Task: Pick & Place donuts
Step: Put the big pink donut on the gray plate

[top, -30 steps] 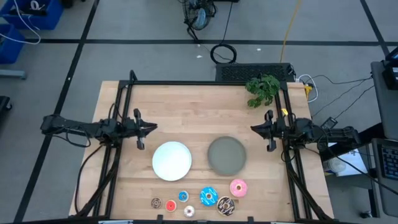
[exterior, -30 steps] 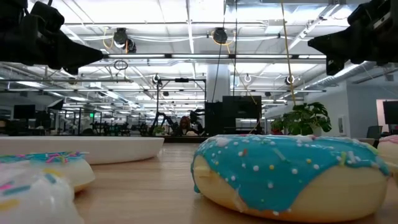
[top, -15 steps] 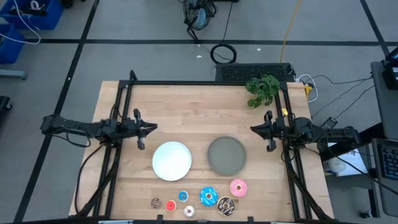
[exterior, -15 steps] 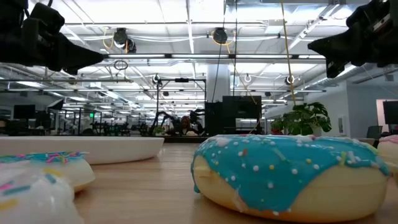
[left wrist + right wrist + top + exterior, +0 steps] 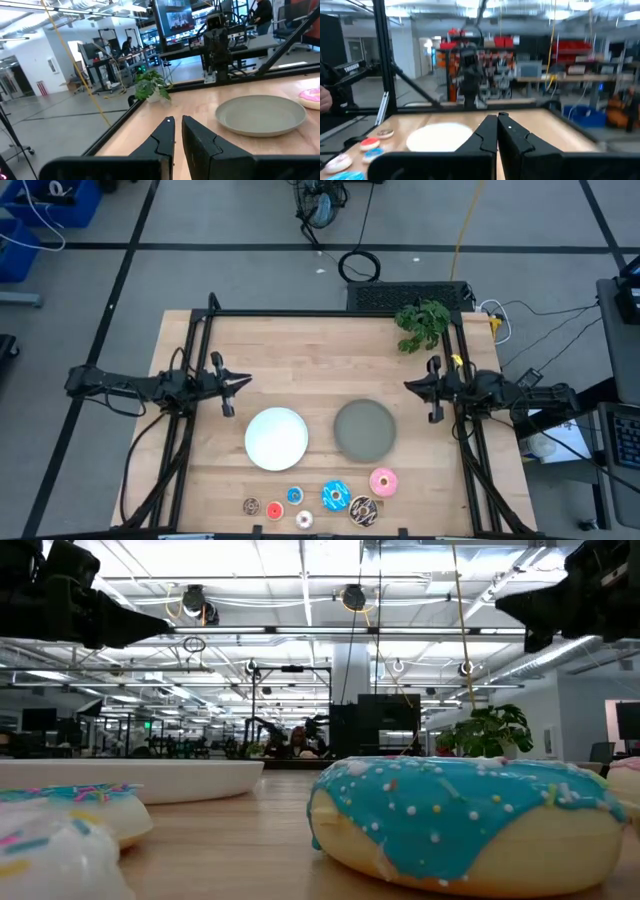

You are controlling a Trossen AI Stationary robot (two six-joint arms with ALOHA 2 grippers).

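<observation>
Seven toy donuts lie flat in a cluster by the table's near edge: pink (image 5: 383, 481), blue-sprinkled (image 5: 334, 496), dark brown-sprinkled (image 5: 362, 510), and tinier brown (image 5: 250, 506), red-orange (image 5: 274, 511), blue (image 5: 294, 495) and whitish (image 5: 304, 520). The blue-sprinkled donut (image 5: 470, 820) fills the low view. My left gripper (image 5: 240, 380) hovers shut over the table's left side, pointing right, well away from the donuts. My right gripper (image 5: 408, 387) hovers shut over the right side, pointing left. Both wrist views show the fingers closed: left gripper (image 5: 178, 120), right gripper (image 5: 497, 117).
A white plate (image 5: 277, 438) and a grey plate (image 5: 364, 429) sit mid-table between the grippers and the donuts. A green plant (image 5: 422, 323) stands at the far right corner. A black frame (image 5: 300, 313) edges the table. Bare wood lies across the far half.
My left gripper has risen slightly. The donuts and plates have not moved.
</observation>
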